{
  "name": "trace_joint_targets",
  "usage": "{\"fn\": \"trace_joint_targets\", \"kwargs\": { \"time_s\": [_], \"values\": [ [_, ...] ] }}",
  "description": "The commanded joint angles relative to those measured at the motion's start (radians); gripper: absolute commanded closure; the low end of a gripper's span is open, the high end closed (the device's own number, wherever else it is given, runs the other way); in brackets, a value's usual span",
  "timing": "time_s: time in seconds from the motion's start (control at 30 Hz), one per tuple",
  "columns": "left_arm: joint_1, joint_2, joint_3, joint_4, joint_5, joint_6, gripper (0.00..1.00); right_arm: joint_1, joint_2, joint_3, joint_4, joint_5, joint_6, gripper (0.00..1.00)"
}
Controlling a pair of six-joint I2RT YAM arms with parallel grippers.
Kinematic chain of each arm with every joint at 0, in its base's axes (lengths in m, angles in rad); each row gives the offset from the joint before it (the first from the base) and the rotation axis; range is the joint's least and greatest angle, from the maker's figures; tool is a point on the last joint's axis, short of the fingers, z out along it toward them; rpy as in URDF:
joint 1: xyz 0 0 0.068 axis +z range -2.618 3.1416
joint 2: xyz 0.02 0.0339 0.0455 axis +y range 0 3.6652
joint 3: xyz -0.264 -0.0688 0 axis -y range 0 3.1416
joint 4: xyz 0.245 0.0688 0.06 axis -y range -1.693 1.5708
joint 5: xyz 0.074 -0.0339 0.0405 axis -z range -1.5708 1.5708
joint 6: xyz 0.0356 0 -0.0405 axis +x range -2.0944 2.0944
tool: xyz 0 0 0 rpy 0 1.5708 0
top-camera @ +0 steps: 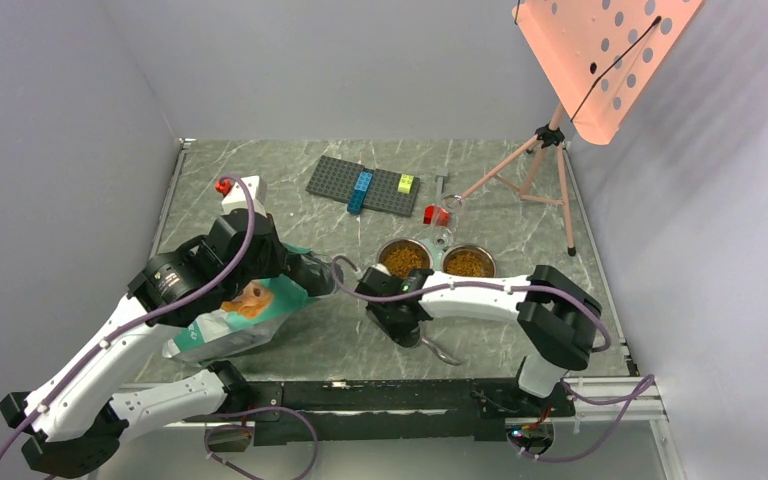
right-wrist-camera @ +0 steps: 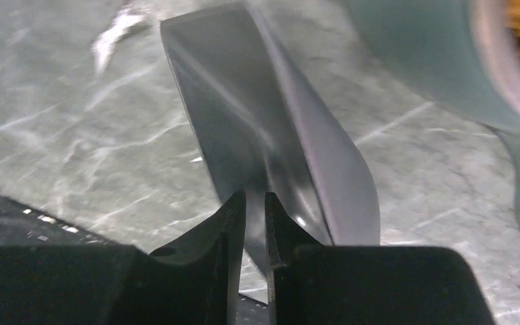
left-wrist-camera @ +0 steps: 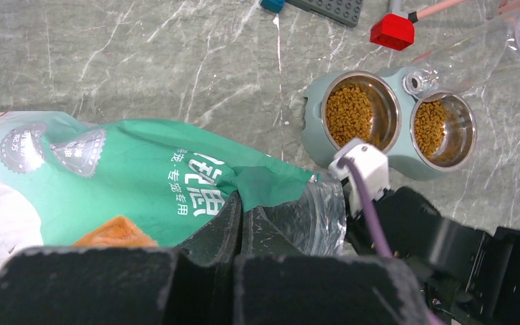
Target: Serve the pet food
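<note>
Nearest to me, my left tool (left-wrist-camera: 238, 213) is clenched tight on the crinkly top edge of the teal-and-white pet food pouch with a golden dog on it (left-wrist-camera: 142, 183). The pouch is tipped on its side at my left, low over the grey marbled surface (top-camera: 340, 345). Its top end points toward the middle. I cannot tell how much of it rests on the surface.

Just beside it, my right tool (right-wrist-camera: 255, 210) hangs low over the surface. Its two fingers (right-wrist-camera: 230, 230) stand close together, with only a thin slit between them. The narrow end of the shiny metal scoop (right-wrist-camera: 277, 135) runs down into that slit, and the wide part reaches away. I cannot tell if the fingers press on the scoop or just stand around it.

A little farther out sits the grey-green dish with two round steel bowls (left-wrist-camera: 315, 122). The pet food (left-wrist-camera: 349, 112) is small orange-brown dry pellets, and a heap of it lies in each bowl. A clear plastic thing (left-wrist-camera: 474, 51) lies with its round end over the dish's far edge.

Past that is a small red block (top-camera: 435, 213). Then comes a dark grey studded plate (top-camera: 330, 180) with a blue brick (top-camera: 360, 192) and a yellow-green brick (top-camera: 406, 184) on it. Far on the right stands a pink tripod (top-camera: 545, 165) holding a pink board full of holes (top-camera: 600, 60).
</note>
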Motion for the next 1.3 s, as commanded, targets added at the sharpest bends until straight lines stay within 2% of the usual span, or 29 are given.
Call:
{"fn": "trace_joint_targets", "kwargs": {
  "time_s": [0.0, 0.1, 0.23, 0.37, 0.57, 0.67, 0.77, 0.93, 1.03, 1.1, 1.13, 1.2, 1.23, 1.27],
  "values": [
    [-0.004, -0.031, 0.066, 0.157, 0.019, -0.02, 1.0, 0.062, -0.022, 0.056, 0.066, -0.07, -0.039, 0.8],
    [-0.005, -0.028, 0.072, 0.154, 0.012, -0.017, 1.0, 0.068, -0.112, 0.022, 0.095, -0.095, -0.012, 0.77],
    [-0.005, -0.027, 0.06, 0.161, 0.025, -0.025, 1.0, 0.067, -0.219, 0.05, 0.023, 0.002, -0.012, 0.61],
    [-0.005, -0.016, 0.053, 0.181, 0.053, -0.041, 1.0, 0.066, -0.292, 0.146, -0.035, 0.012, -0.038, 0.5],
    [-0.004, -0.002, 0.091, 0.205, 0.079, -0.041, 1.0, 0.047, -0.425, 0.207, 0.118, -0.032, -0.015, 0.18],
    [-0.005, -0.004, 0.105, 0.223, 0.096, -0.037, 1.0, -0.026, -0.399, 0.248, 0.16, -0.09, 0.021, 0.13],
    [-0.004, -0.002, 0.121, 0.212, 0.106, -0.039, 1.0, -0.081, -0.332, 0.319, 0.173, -0.198, -0.031, 0.12],
    [-0.005, -0.017, 0.117, 0.193, 0.139, -0.051, 1.0, -0.086, -0.16, 0.489, 0.126, -0.293, -0.201, 0.12],
    [-0.004, -0.027, 0.109, 0.192, 0.159, -0.051, 1.0, -0.068, -0.085, 0.558, 0.126, -0.351, -0.233, 0.13],
    [-0.005, -0.03, 0.117, 0.182, 0.172, -0.043, 1.0, -0.05, -0.045, 0.587, 0.133, -0.333, -0.223, 0.14],
    [-0.005, -0.029, 0.123, 0.174, 0.178, -0.042, 1.0, -0.045, -0.028, 0.6, 0.136, -0.316, -0.205, 0.17],
    [-0.005, -0.037, 0.13, 0.165, 0.184, -0.037, 1.0, -0.043, 0.01, 0.633, 0.121, -0.259, -0.154, 0.29],
    [-0.005, -0.043, 0.133, 0.163, 0.186, -0.032, 1.0, -0.044, 0.029, 0.657, 0.109, -0.238, -0.132, 0.38],
    [-0.005, -0.052, 0.136, 0.16, 0.185, -0.027, 1.0, -0.045, 0.048, 0.684, 0.091, -0.232, -0.12, 0.51]
  ]
}}
